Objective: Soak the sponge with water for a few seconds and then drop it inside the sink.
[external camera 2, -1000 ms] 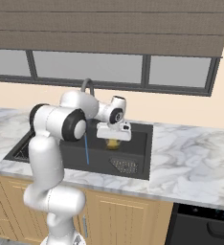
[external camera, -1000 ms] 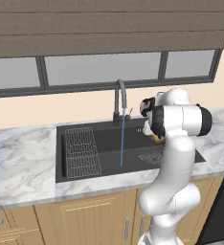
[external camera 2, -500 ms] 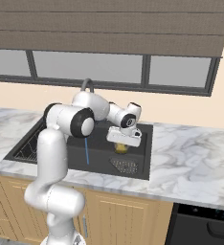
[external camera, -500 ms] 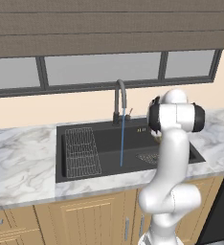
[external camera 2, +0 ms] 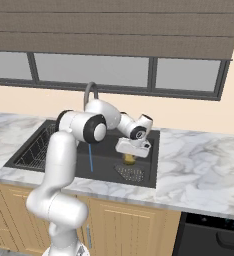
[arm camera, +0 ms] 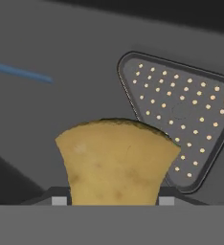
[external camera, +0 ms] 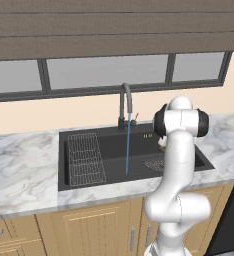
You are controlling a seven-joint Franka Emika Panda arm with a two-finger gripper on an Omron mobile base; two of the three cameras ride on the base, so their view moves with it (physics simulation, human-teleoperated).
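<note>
My gripper (external camera 2: 130, 155) is shut on the mustard-yellow sponge (external camera 2: 129, 160), which hangs low over the right part of the black sink (external camera 2: 109, 162). In the hand view the sponge (arm camera: 116, 162) sits between the two fingertips (arm camera: 59, 201), just above the mesh drain strainer (arm camera: 181, 115). The thin blue water (external camera 2: 90, 157) falls from the gooseneck faucet (external camera: 125, 104) to the left of the sponge, apart from it. Seen from the left base, the water (external camera: 127, 145) drops mid-basin and my arm covers most of the hand.
A wire grid rack (external camera: 86, 160) lies in the sink's left half. Marble counter (external camera 2: 199, 160) surrounds the basin, with a wall and window behind the faucet. Cabinet fronts run below the counter edge.
The hand has carried the sponge to the right and slightly down, away from the water stream, until it hangs over the drain strainer. The grip has stayed shut.
</note>
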